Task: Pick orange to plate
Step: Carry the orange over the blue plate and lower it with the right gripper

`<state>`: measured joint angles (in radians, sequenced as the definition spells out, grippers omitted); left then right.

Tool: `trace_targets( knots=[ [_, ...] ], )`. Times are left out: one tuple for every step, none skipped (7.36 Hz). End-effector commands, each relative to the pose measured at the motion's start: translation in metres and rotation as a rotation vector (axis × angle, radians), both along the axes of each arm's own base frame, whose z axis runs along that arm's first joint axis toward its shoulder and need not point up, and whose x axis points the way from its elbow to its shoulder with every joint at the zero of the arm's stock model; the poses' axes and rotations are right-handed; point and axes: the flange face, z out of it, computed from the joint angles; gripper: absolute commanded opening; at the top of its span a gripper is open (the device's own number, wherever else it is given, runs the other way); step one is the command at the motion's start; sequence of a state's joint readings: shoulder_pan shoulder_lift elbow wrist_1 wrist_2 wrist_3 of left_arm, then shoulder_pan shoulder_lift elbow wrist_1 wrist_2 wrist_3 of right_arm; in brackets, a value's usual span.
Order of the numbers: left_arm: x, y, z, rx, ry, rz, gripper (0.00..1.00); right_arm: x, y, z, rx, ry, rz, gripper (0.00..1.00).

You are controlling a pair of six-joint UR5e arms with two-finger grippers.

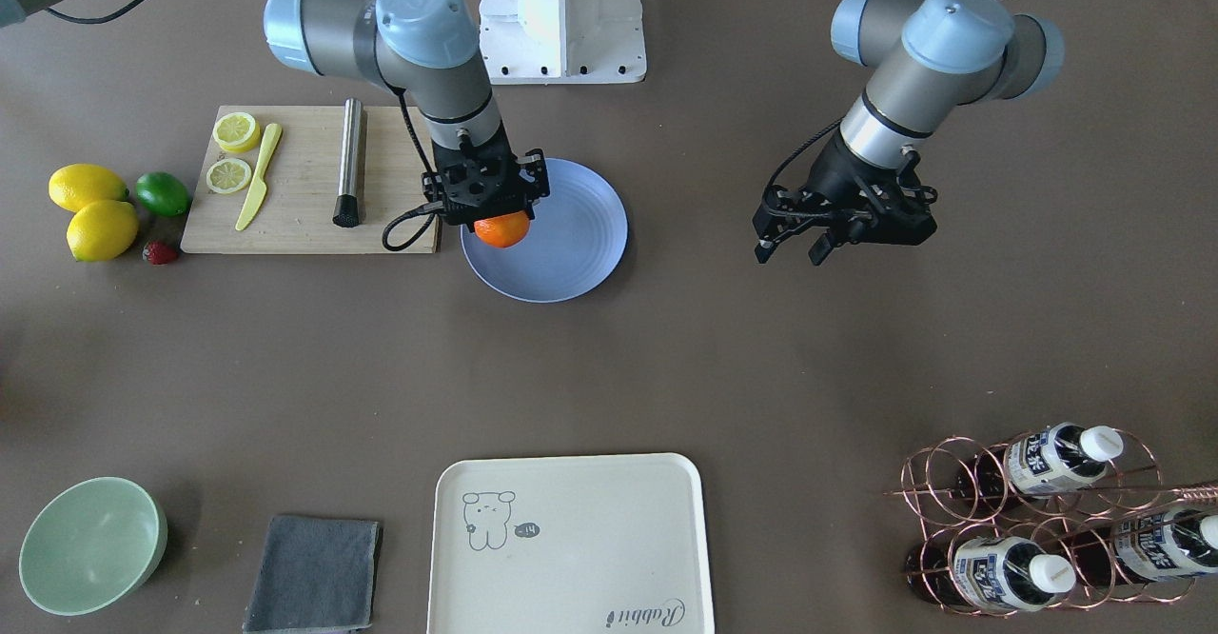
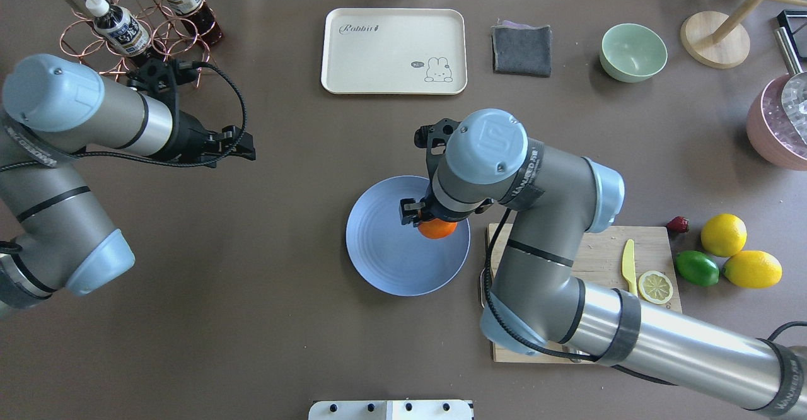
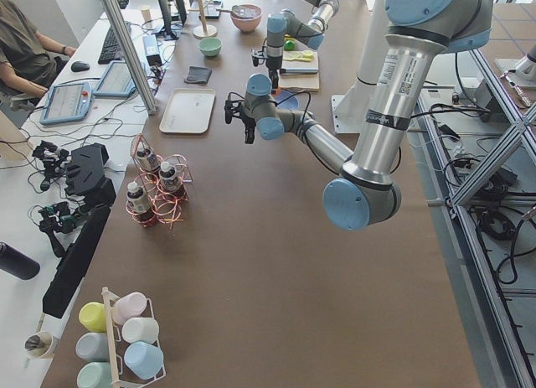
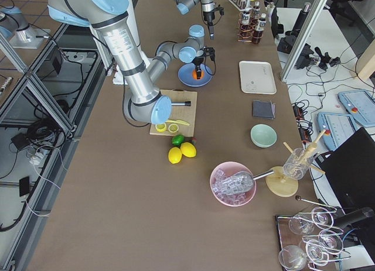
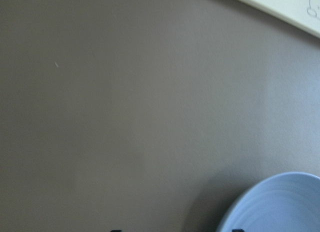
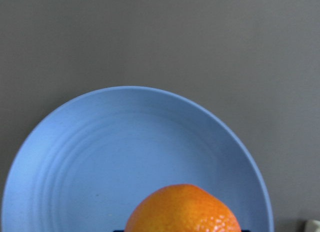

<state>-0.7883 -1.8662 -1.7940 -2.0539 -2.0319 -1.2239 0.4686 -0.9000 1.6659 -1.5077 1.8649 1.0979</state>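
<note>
The orange (image 1: pixel 501 229) is between the fingers of my right gripper (image 1: pixel 497 215), which is shut on it over the periwinkle-blue plate (image 1: pixel 571 234), on the side nearest the cutting board. From overhead the orange (image 2: pixel 438 229) peeks out under the wrist, above the plate (image 2: pixel 391 250). In the right wrist view the orange (image 6: pixel 183 209) fills the bottom edge, with the plate (image 6: pixel 125 152) beneath it. I cannot tell whether the fruit touches the plate. My left gripper (image 1: pixel 790 251) hangs open and empty over bare table, well away from the plate.
A wooden cutting board (image 1: pixel 304 206) with lemon slices, a yellow knife and a metal cylinder (image 1: pixel 349 163) lies beside the plate. Lemons (image 1: pixel 95 215), a lime and a strawberry sit past it. Cream tray (image 1: pixel 571 539), green bowl (image 1: pixel 90 544), grey cloth and bottle rack (image 1: pixel 1047 520) line the far side.
</note>
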Motion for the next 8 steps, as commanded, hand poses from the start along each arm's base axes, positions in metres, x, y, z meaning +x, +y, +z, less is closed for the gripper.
trace_targets(
  knots=[
    [-0.025,-0.01,0.011,0.013,-0.01,0.007,0.81,-0.054,0.022,-0.016,-0.016,0.022,0.003,0.0],
    [-0.024,-0.01,0.01,0.014,-0.009,0.007,0.82,-0.058,0.023,-0.011,-0.011,0.036,0.006,0.0],
    [-0.024,-0.01,0.008,0.016,-0.007,0.007,0.83,-0.058,0.023,-0.012,-0.005,0.018,0.007,0.0],
    [-0.025,-0.01,0.01,0.013,-0.009,0.005,0.83,-0.059,0.023,-0.009,-0.006,0.02,0.007,0.0],
    [-0.025,-0.01,0.012,0.011,-0.012,0.006,0.83,-0.059,0.023,-0.009,-0.007,0.02,0.008,0.64],
    [-0.025,-0.01,0.012,0.01,-0.012,0.005,0.83,-0.059,0.023,-0.009,-0.008,0.019,0.009,1.0],
    [-0.026,-0.011,0.005,0.019,-0.005,0.0,0.83,-0.056,0.023,-0.01,0.001,0.014,0.005,1.0],
    [-0.041,-0.015,-0.003,0.033,0.005,-0.021,0.83,-0.051,0.016,-0.009,0.002,0.013,0.015,1.0]
  ],
)
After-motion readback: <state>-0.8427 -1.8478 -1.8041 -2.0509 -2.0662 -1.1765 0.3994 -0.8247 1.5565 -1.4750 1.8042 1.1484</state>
